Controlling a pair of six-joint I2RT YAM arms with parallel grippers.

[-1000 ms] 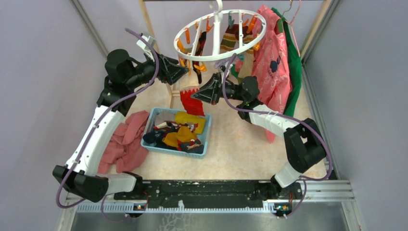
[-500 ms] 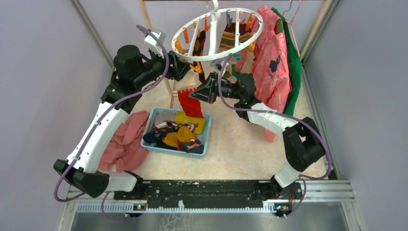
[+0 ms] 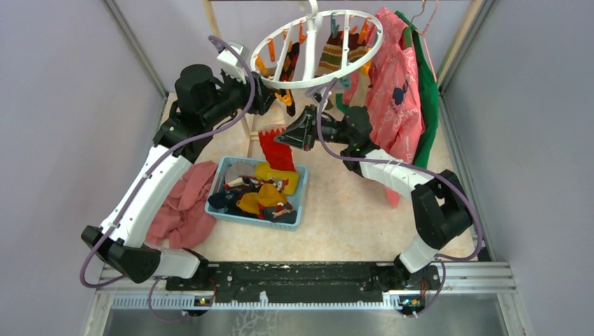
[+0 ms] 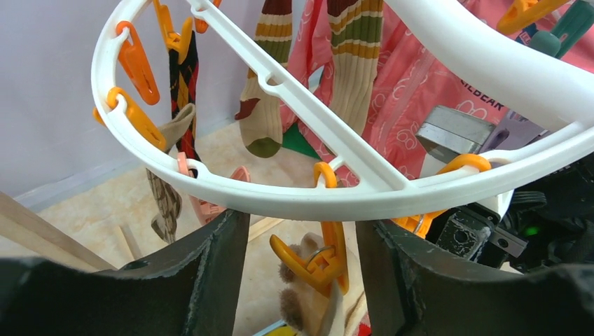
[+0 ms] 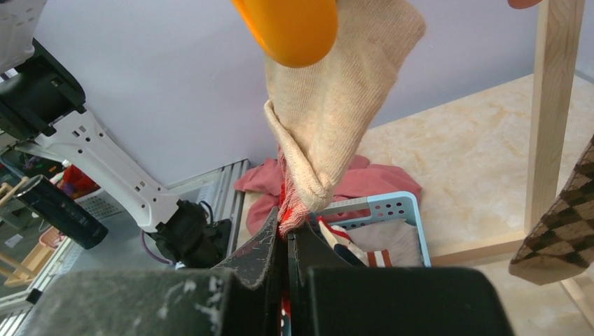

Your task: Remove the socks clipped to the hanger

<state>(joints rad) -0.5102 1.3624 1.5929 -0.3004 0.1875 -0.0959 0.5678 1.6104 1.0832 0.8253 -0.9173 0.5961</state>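
Observation:
The white ring hanger [image 3: 281, 78] hangs at the top centre with striped [image 3: 337, 54] and argyle [image 3: 290, 61] socks on its orange and teal clips. My left gripper [image 3: 270, 100] is open at the ring's near rim. In the left wrist view its jaws stand either side of an orange clip [image 4: 326, 257], which pinches the beige top of a sock under the ring [image 4: 280, 204]. My right gripper [image 3: 280, 137] is shut on that beige and red sock [image 3: 277, 150] lower down. The right wrist view shows the sock [image 5: 329, 105] hanging from the orange clip [image 5: 287, 24] into the closed jaws [image 5: 287, 234].
A light blue basket [image 3: 214, 199] with several loose socks sits below the hanger. A pinkish-red cloth heap [image 3: 181, 208] lies to its left. Pink [image 3: 394, 91] and green [image 3: 427, 105] garments hang at the right. A wooden post [image 3: 249, 136] stands behind the basket.
My left arm has moved slightly right, with its open jaws at the ring's rim around the clip. The hanger has tilted slightly. My right gripper keeps its hold, nearly still.

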